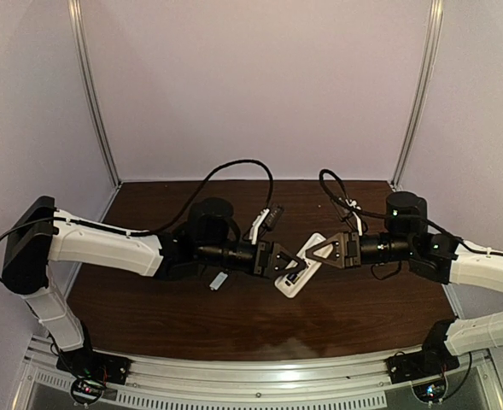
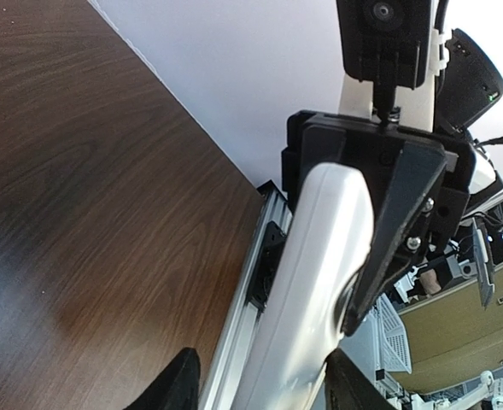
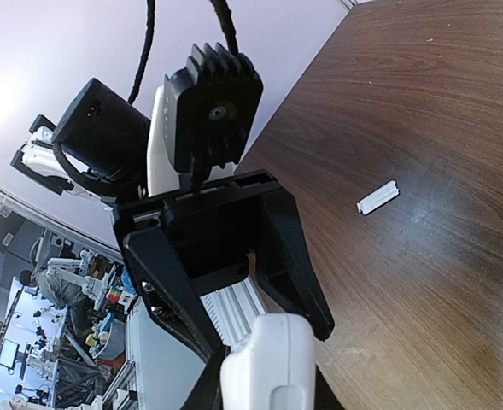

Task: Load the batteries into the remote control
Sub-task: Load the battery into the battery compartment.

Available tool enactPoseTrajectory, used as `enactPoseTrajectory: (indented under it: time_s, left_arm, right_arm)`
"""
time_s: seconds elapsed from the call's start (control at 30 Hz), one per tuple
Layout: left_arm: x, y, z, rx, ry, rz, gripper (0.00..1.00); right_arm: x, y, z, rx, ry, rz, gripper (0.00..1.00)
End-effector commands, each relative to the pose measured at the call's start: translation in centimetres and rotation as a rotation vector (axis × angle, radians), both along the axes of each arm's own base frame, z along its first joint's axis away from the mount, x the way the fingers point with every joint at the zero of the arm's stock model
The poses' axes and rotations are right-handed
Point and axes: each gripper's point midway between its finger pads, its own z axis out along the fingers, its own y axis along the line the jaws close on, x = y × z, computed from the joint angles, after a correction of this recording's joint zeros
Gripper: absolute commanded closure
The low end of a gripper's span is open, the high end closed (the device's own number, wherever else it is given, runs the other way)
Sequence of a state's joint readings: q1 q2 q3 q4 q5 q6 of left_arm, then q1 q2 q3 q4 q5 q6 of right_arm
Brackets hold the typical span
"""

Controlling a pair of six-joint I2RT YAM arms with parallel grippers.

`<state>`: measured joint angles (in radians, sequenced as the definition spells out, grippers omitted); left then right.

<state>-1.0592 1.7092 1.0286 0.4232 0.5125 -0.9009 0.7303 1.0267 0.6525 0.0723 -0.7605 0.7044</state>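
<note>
I count one remote control (image 1: 290,284), one thin white strip (image 1: 219,280) and two claws. The remote control is held over the middle of the table (image 1: 191,316), its long axis slanting from near-left to far-right. The right gripper (image 1: 308,254) is clamped on its far-right end. The left gripper (image 1: 294,265) straddles the near-left end, jaws partly apart; I can't tell whether they pinch it. The strip lies flat just left of them.

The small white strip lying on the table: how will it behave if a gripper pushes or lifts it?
The white strip lies flat, so it would probably slide, not roll. It looks thin and light; on the glossy table it may skid away. Its low profile likely makes pinching difficult.
</note>
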Motion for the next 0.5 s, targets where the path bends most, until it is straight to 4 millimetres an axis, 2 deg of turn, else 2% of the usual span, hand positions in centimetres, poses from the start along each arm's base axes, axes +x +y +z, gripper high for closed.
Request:
enactPoseTrajectory:
  time_s: [0.0,0.23,0.47]
  left_arm:
    - [0.6,1.3,-5.7,0.202,0.005,0.043,0.52]
    - [1.1,1.5,-6.4,0.275,-0.073,0.066,0.52]
    - [1.3,1.9,-7.0,0.304,-0.104,0.073,0.58]
  right_arm:
    - [0.0,0.3,6.1,0.150,-0.123,0.023,1.00]
    - [-0.2,0.5,6.2,0.175,-0.098,0.039,1.00]
    - [-0.4,0.5,6.8,0.200,-0.090,0.050,1.00]
